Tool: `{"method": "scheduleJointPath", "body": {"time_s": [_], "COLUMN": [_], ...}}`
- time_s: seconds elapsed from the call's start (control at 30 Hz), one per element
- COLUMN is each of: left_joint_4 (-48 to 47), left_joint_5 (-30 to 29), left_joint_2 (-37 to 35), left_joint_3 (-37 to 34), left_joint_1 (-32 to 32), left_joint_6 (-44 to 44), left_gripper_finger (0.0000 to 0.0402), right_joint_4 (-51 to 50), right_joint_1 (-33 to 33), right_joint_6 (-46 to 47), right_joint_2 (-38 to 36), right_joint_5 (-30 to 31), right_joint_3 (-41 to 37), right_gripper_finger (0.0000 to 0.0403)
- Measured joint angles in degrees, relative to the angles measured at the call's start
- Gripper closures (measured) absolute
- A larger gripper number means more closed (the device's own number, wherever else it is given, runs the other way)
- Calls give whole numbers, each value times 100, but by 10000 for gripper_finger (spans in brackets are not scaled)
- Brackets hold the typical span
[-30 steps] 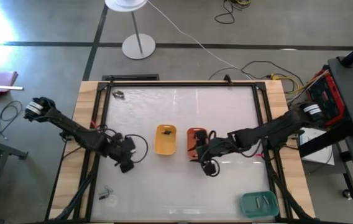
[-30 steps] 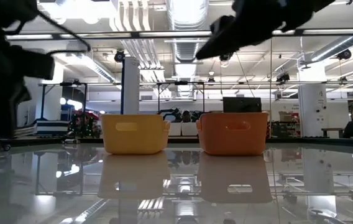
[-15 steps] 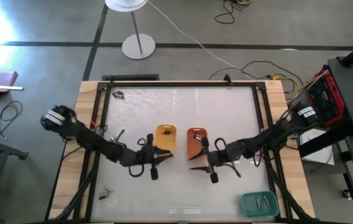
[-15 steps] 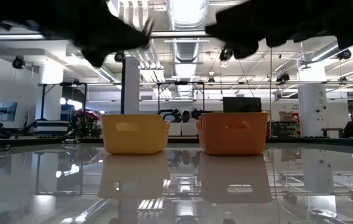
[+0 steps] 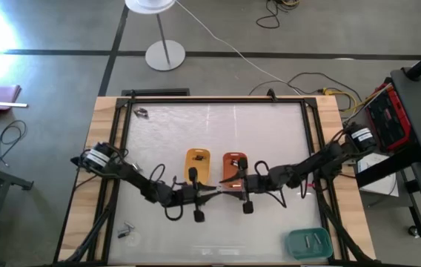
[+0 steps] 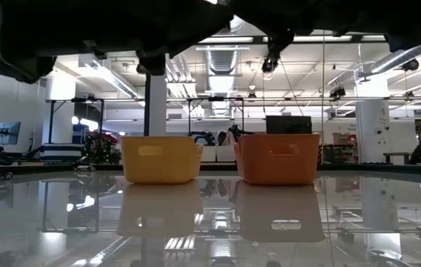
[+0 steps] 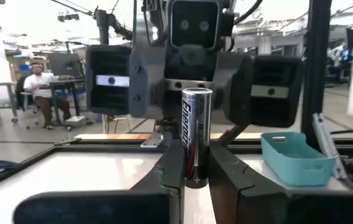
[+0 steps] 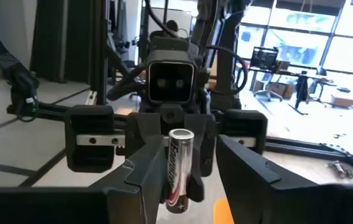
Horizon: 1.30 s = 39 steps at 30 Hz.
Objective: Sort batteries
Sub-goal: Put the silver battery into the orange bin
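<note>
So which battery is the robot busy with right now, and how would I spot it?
On the table, the two arms meet right by the yellow tray and orange tray. There the left fingers pinch one battery upright, facing the open right fingers. It is silver with a black base, and the only one held up rather than lying down.
</note>
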Motion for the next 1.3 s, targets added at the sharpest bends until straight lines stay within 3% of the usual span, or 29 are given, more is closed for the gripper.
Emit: {"method": "scheduleJointPath", "body": {"time_s": [0.7, 0.9, 1.1, 1.2, 1.3], "left_joint_4": [-293, -276, -243, -343, -462], "left_joint_5": [-31, -39, -386, -692, -1740], "left_joint_2": [79, 70, 0, -7, -14], "left_joint_3": [434, 301, 270, 257, 203], "left_joint_1": [244, 252, 248, 248, 136], "left_joint_6": [364, 379, 236, 447, 526], "left_gripper_finger": [374, 371, 315, 269, 229], "right_joint_4": [-97, -189, -738, -1823, -3483], "right_joint_1": [-30, -47, -120, -194, -288], "right_joint_6": [178, 306, 671, 847, 1069], "right_joint_2": [-4, -4, -256, -559, -846], "right_joint_5": [-11, 2, 168, 291, 742], "right_joint_3": [44, 46, 57, 249, 648], "right_gripper_finger": [348, 355, 355, 354, 353]}}
